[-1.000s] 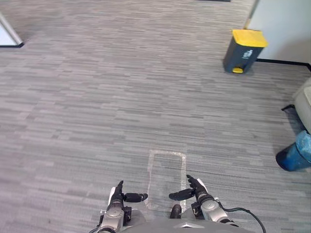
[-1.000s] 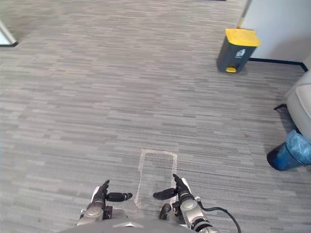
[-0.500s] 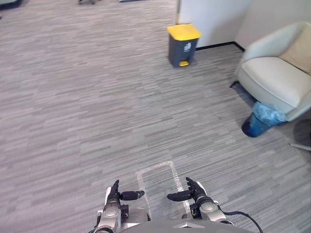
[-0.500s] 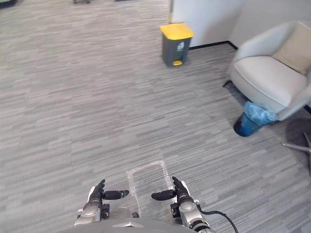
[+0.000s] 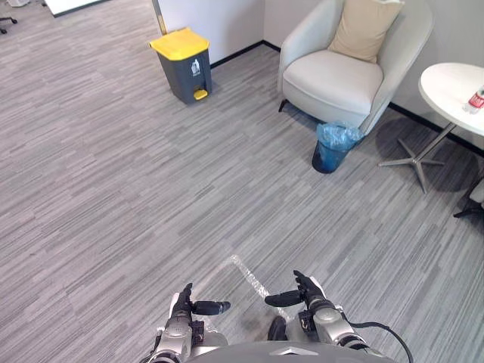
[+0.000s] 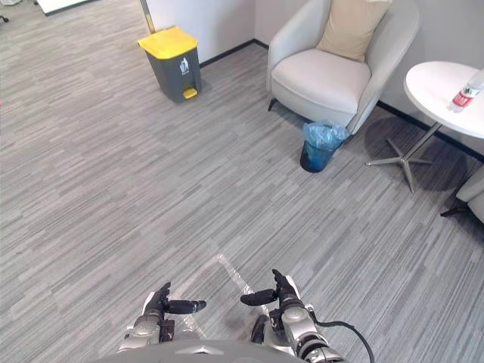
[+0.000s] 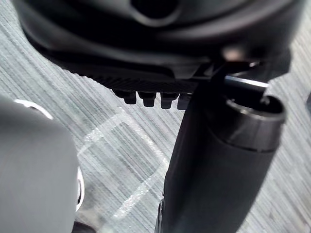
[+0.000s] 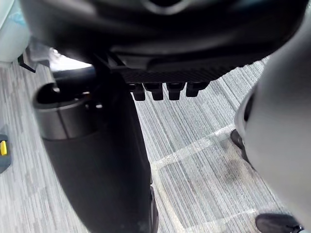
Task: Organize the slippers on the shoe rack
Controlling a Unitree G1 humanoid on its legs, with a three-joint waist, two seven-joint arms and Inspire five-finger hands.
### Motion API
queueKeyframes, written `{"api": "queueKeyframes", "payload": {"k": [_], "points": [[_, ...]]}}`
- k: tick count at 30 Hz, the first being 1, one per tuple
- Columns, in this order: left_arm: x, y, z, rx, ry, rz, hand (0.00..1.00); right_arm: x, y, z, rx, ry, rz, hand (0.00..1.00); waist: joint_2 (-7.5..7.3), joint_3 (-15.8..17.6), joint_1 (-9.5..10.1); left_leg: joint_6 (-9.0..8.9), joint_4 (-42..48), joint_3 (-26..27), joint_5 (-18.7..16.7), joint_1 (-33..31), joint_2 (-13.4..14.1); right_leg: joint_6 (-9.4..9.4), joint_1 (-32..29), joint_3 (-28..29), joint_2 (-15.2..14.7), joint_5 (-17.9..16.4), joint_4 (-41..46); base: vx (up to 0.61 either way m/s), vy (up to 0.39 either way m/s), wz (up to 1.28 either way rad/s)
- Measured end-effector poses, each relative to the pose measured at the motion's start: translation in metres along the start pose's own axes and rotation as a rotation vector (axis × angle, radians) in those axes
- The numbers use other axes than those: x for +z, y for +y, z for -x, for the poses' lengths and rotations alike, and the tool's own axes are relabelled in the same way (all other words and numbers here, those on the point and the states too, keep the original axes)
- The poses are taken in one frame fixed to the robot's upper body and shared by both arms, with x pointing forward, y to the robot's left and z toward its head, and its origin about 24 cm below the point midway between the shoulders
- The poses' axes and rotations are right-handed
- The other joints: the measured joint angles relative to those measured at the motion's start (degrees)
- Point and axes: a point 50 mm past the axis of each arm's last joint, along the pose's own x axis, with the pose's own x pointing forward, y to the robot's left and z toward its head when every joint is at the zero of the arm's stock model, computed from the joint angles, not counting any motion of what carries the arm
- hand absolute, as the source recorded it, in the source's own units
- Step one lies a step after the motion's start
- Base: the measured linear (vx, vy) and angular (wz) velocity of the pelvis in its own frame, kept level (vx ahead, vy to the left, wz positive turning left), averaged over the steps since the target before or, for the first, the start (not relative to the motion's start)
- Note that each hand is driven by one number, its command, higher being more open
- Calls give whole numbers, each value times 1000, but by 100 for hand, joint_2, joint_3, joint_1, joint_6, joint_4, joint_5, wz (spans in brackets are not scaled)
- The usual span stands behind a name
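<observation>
Both hands were held low in front of the robot, the left hand (image 5: 184, 306) and the right hand (image 5: 308, 293) each with fingers straight and relaxed and the thumb pointing inward toward the other, holding nothing. Below them on the grey carpet floor (image 5: 113, 189) lay a taped rectangle outline (image 5: 238, 276). Farther off stood a grey bin with a yellow lid (image 5: 181, 64) by the wall, a pale armchair (image 5: 340, 72) with a tan cushion (image 5: 367, 26), a small blue-lined wastebasket (image 5: 333, 147) just beside the chair, and a round white table (image 5: 457, 87) carrying a bottle (image 6: 463, 94) near its edge.

Neither slippers nor a shoe rack could be seen among these things, so where they lay and how they were arranged could not be told. Judging from that, the step in hand looked like moving about or searching the room rather than handling anything. Any next move would call for bringing the rack and slippers into sight, with both hands free to grasp.
</observation>
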Motion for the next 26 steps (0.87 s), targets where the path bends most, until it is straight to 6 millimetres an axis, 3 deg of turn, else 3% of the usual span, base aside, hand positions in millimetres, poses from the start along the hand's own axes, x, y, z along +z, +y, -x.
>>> {"api": "queueKeyframes", "payload": {"k": [1, 3, 5, 6, 7, 8, 9, 13, 16, 24, 26], "points": [[3, -3, 0, -7, -9, 4, 100, -2, -5, 0, -16, 11, -11, 100, 55, 10, 37, 20, 51, -348, -305, -152, -96, -13, 6, 306, 42, 3, 0, 167, 135, -125], [3, -1, 0, -6, -11, -1, 100, -3, -10, -1, -44, 18, -34, 100, -2, 52, 43, -4, -301, -717, -585, -362, -342, 19, 33, 710, -12, 31, 2, 134, 164, -121], [6, -1, -1, -4, -22, 1, 100, -5, -16, -1, -75, 27, -62, 100, -27, 69, 47, -6, -974, -1498, -601, -657, -751, 109, 49, 1223, -125, 35, 23, 119, 189, -131], [7, -1, -1, -3, -29, 1, 100, -6, -19, -1, -84, 31, -61, 100, -39, 81, 53, -75, -1449, -2024, -533, -735, -965, 246, 30, 1491, -193, -1, 103, 162, 266, -147], [7, -2, 0, -4, -31, 3, 100, -9, -23, 0, -99, 37, -58, 100, 68, 91, 54, -281, -2088, -2585, -185, -736, -1054, 407, -10, 1791, -170, -92, 281, 142, 238, -128], [5, -5, 0, -10, -27, 6, 100, -10, -27, 0, -107, 38, -54, 100, 157, 80, 60, -372, -2139, -2578, 322, -662, -1039, 493, -38, 1951, -144, -166, 411, 168, 255, -122], [4, -7, 1, -20, -19, -4, 100, -13, -29, 1, -118, 48, -61, 100, 99, 36, 49, -132, -2113, -2378, 378, -518, -1106, 590, -38, 2179, -200, -221, 488, 184, 263, -90], [1, 1, 0, -5, -2, -17, 100, -24, -25, 4, -122, 83, -125, 100, -159, -107, 38, 39, -2443, -1812, 301, -148, -1274, 732, 61, 2604, -430, -175, 222, 182, 219, -64], [-2, 2, 0, -3, 9, -21, 100, -33, -25, 5, -129, 114, -159, 100, -216, -158, 18, 59, -2647, -1739, 313, 98, -1320, 771, 268, 2610, -489, -151, 2, 136, 84, -20], [-11, -1, 3, -12, 33, -11, 100, -45, -28, 8, -147, 162, -220, 100, -90, -335, 20, 53, -3046, -1752, 352, 479, -1172, 748, 578, 2576, -318, -119, -277, 70, -75, -2], [-13, -1, 3, -14, 41, -2, 100, -48, -28, 9, -148, 172, -233, 100, -115, -361, 20, 24, -3179, -1753, 393, 593, -1129, 701, 676, 2570, -275, -83, -374, 20, -90, -1]]}}
